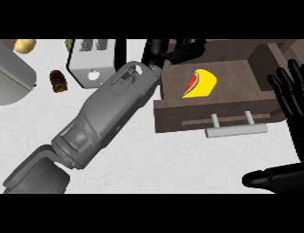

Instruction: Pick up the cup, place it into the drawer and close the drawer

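Observation:
The yellow cup [200,84], with a red and green patch on its side, lies tilted inside the open wooden drawer [181,113] at the right of the counter. My left forearm crosses the view from the lower left. Its black left hand [176,51] hangs over the drawer's far left corner, fingers relaxed, just above and to the left of the cup and not touching it. My right hand [301,113] stays open at the right edge, fingers up, beside the drawer's right end. The drawer's pale bar handle [236,131] faces me.
A grey boxy appliance [91,63] stands left of the drawer, partly behind my left forearm. A brown item [58,81] and a yellow one [25,45] lie further left, next to a large grey rounded object [3,77]. White counter [181,159] stretches in front of the drawer.

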Robot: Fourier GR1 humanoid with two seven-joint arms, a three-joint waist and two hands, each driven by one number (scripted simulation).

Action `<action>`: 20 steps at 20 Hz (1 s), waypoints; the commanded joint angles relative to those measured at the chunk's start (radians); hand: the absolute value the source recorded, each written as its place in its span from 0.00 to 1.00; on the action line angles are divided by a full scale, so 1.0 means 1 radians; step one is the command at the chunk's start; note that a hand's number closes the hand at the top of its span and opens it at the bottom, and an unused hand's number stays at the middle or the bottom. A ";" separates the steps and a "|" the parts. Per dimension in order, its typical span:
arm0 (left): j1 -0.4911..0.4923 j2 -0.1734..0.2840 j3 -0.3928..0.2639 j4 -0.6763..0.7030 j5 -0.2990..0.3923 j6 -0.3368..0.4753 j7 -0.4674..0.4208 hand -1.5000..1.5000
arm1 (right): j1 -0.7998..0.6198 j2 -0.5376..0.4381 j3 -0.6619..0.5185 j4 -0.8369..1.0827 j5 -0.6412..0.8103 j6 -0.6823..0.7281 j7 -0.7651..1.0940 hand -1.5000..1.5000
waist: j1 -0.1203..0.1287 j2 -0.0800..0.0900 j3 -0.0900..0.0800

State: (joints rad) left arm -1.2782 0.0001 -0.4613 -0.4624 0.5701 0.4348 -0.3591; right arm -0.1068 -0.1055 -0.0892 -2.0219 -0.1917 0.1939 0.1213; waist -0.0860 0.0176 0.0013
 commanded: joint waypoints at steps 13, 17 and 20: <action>-0.056 0.000 -0.133 0.052 0.107 0.042 0.004 0.00 | -0.029 0.016 0.002 0.028 -0.036 0.014 -0.025 0.00 | -0.019 0.010 0.000; -0.049 0.000 -0.098 0.008 0.174 0.018 -0.071 0.00 | -0.039 0.010 -0.006 0.008 -0.098 0.034 -0.001 0.00 | -0.007 0.005 0.000; -0.064 0.000 -0.055 -0.013 0.204 -0.029 -0.104 0.00 | 0.012 0.006 -0.025 -0.022 -0.130 0.036 0.027 0.00 | 0.022 -0.006 -0.001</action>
State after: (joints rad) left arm -1.3197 -0.0001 -0.5630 -0.4612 0.7340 0.4535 -0.4247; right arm -0.1434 -0.1007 -0.0985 -2.0206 -0.2887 0.2179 0.1478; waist -0.0888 0.0202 0.0009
